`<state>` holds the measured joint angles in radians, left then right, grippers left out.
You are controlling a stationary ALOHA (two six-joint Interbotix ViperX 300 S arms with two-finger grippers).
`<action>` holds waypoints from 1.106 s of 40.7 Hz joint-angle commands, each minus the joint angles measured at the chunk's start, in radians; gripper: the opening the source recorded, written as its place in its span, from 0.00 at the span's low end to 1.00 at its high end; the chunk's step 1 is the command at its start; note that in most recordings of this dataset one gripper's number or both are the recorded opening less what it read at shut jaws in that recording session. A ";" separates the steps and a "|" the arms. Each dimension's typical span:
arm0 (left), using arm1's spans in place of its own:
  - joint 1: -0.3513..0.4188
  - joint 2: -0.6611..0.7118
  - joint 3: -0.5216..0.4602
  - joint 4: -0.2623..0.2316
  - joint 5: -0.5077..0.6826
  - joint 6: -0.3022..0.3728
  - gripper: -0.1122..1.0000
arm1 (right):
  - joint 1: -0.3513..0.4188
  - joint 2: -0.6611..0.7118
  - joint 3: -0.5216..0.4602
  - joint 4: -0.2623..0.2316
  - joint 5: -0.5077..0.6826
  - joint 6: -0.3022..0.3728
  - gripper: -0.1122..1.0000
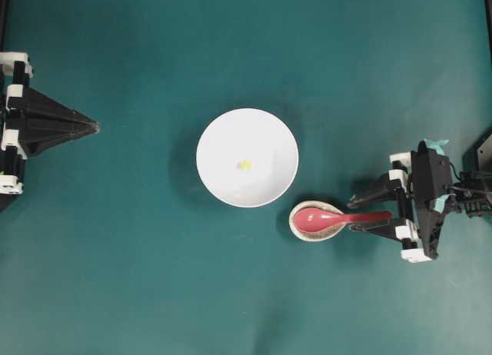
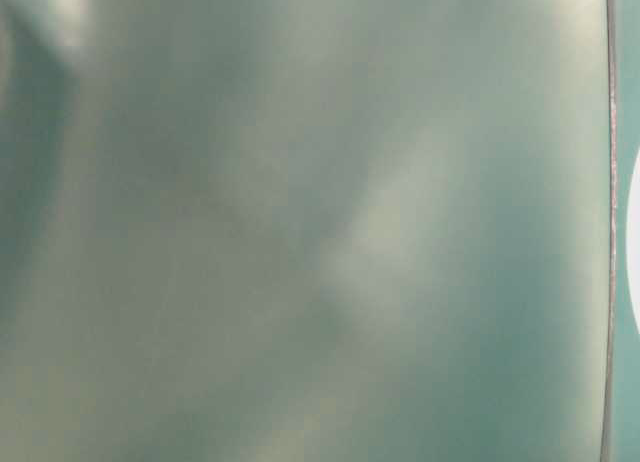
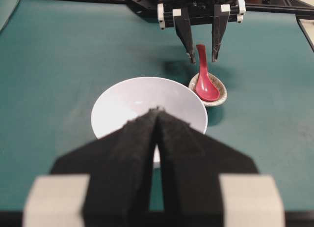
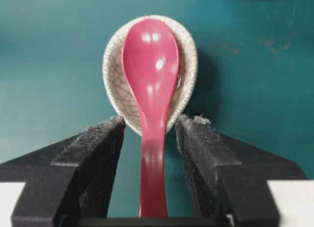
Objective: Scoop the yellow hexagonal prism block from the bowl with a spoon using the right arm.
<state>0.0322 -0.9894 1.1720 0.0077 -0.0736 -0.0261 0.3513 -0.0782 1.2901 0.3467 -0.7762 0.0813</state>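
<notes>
glossy pink-red spoon (image 4: pixel 150 79) rests in a crackled dish (image 4: pixel 114 84); right hand (image 4: pixel 149 133) spread wide astride its handle.

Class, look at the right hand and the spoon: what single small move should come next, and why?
Probably close the right hand on the spoon. Its fingers stand open on either side of the handle with gaps showing, so nothing is gripped yet. The spoon's scoop lies in the small crackled dish, and the yellow block sits in the bowl.
</notes>
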 commanded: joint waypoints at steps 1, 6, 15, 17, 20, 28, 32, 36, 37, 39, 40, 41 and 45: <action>0.003 0.009 -0.018 0.002 -0.006 -0.002 0.10 | 0.006 0.017 -0.002 -0.002 -0.052 -0.002 0.56; 0.002 0.009 -0.017 0.002 -0.005 -0.002 0.10 | 0.020 0.060 0.002 -0.002 -0.118 -0.002 0.56; 0.002 0.009 -0.017 0.002 -0.005 -0.002 0.10 | 0.023 0.104 0.003 0.000 -0.161 0.000 0.56; 0.002 0.008 -0.017 0.002 -0.005 -0.002 0.10 | 0.025 0.107 0.003 0.000 -0.163 0.000 0.56; 0.002 0.009 -0.017 0.002 -0.002 -0.002 0.10 | 0.025 0.110 0.003 0.000 -0.166 0.000 0.56; 0.002 0.009 -0.017 0.002 0.006 -0.002 0.10 | 0.037 0.120 0.006 -0.002 -0.190 0.000 0.56; 0.002 0.008 -0.017 0.002 0.008 -0.002 0.10 | 0.038 0.130 0.005 -0.002 -0.192 0.000 0.56; 0.002 0.009 -0.015 0.002 0.008 -0.002 0.10 | 0.038 0.146 0.005 -0.002 -0.193 0.000 0.56; 0.002 0.009 -0.017 0.002 0.008 -0.002 0.10 | 0.038 0.147 0.005 -0.002 -0.196 0.000 0.56; 0.003 0.009 -0.015 0.003 0.009 -0.002 0.10 | 0.038 0.153 0.005 -0.002 -0.204 0.000 0.56; 0.003 0.009 -0.017 0.002 0.008 -0.002 0.10 | 0.038 0.158 0.006 -0.002 -0.209 0.000 0.56; 0.002 0.009 -0.017 0.002 0.009 -0.002 0.10 | 0.038 0.160 0.006 -0.002 -0.213 0.000 0.56; 0.002 0.009 -0.015 0.002 0.009 -0.002 0.10 | 0.040 0.169 0.011 -0.002 -0.236 0.000 0.56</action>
<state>0.0322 -0.9894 1.1720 0.0077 -0.0614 -0.0261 0.3866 0.0920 1.3008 0.3451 -0.9879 0.0813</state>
